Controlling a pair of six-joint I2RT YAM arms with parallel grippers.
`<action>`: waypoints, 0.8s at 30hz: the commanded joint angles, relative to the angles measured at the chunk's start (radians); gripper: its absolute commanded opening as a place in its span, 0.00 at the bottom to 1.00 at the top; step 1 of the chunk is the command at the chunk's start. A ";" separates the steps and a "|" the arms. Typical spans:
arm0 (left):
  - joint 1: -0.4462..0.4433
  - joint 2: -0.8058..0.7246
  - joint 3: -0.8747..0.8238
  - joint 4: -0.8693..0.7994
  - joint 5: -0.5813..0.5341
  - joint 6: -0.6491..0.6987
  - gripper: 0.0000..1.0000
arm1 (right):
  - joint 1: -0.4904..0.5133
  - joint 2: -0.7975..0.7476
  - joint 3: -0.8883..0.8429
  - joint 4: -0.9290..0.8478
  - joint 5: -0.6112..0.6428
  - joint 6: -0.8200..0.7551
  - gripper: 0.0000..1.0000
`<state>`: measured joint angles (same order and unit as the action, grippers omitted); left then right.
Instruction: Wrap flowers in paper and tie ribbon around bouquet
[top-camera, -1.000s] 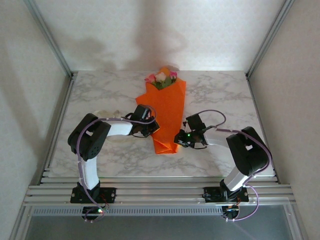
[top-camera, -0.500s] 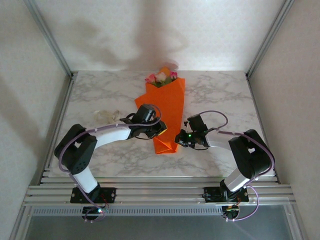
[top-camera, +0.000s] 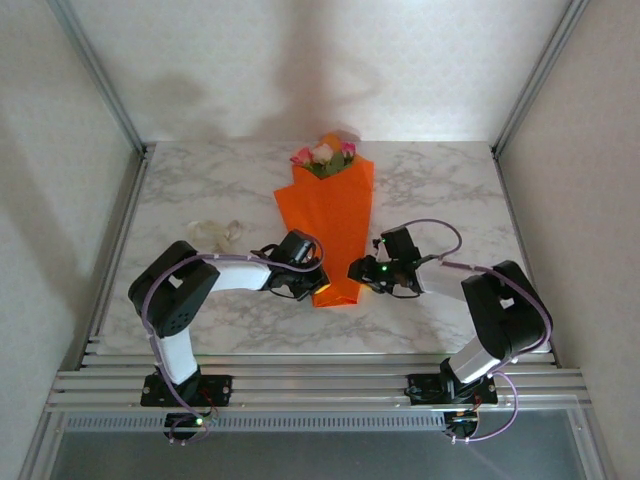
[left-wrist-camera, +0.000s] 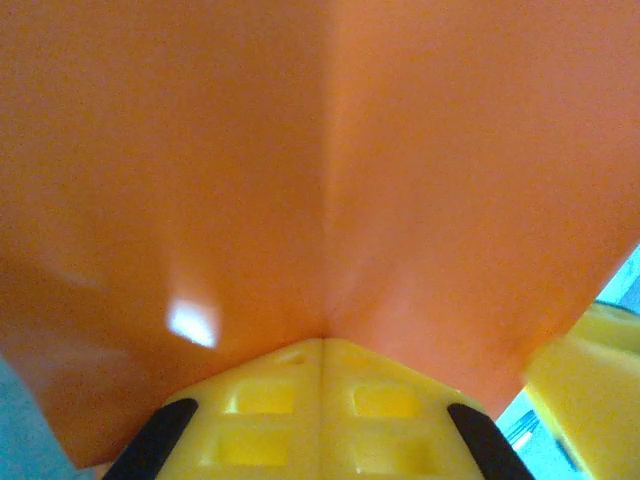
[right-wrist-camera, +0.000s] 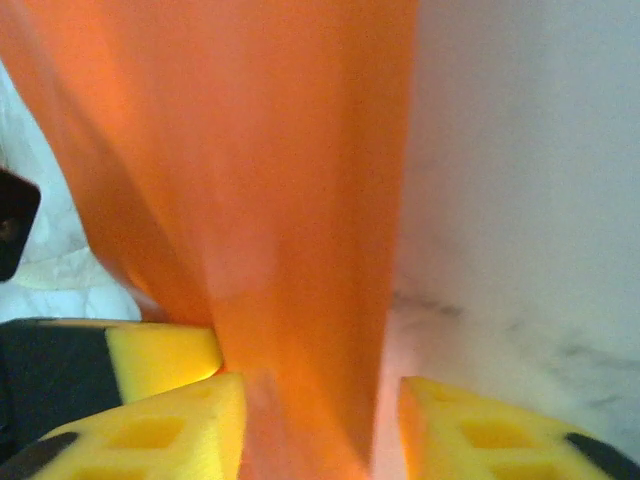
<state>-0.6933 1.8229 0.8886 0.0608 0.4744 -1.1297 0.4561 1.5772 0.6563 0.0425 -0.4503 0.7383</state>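
Note:
The orange paper (top-camera: 332, 215) lies folded lengthwise around the flowers (top-camera: 322, 157), whose pink and cream heads poke out at its far end. My left gripper (top-camera: 312, 284) sits at the left corner of the near end. In the left wrist view its yellow pads (left-wrist-camera: 270, 400) are pressed together, pinching a crease of the paper (left-wrist-camera: 320, 170). My right gripper (top-camera: 358, 272) is at the right side of the same end. It is open in the right wrist view (right-wrist-camera: 320, 400), with the edge of the paper (right-wrist-camera: 290, 200) between its fingers. The ribbon (top-camera: 216, 232) lies crumpled on the marble to the left.
The marble table (top-camera: 450, 190) is bare to the right of the paper. Metal frame posts (top-camera: 110, 100) and white walls close in both sides. A yellow finger of the left gripper (right-wrist-camera: 160, 355) shows beside the right one.
The left gripper has slid toward the near end of the paper and its arm has folded back. The paper's near end has shifted slightly right. The right gripper has opened wider.

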 joint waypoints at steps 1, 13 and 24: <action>-0.013 0.042 -0.016 -0.057 -0.051 0.036 0.00 | -0.044 0.053 0.057 0.024 -0.022 -0.058 0.47; -0.015 0.044 0.050 -0.109 -0.066 0.074 0.01 | -0.089 0.178 0.157 0.070 -0.033 -0.058 0.00; -0.019 0.073 0.115 -0.172 -0.067 0.119 0.01 | -0.139 0.283 0.276 0.064 -0.013 -0.066 0.38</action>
<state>-0.7036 1.8660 0.9951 -0.0525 0.4335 -1.0389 0.3454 1.8004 0.8715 0.1055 -0.4873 0.6880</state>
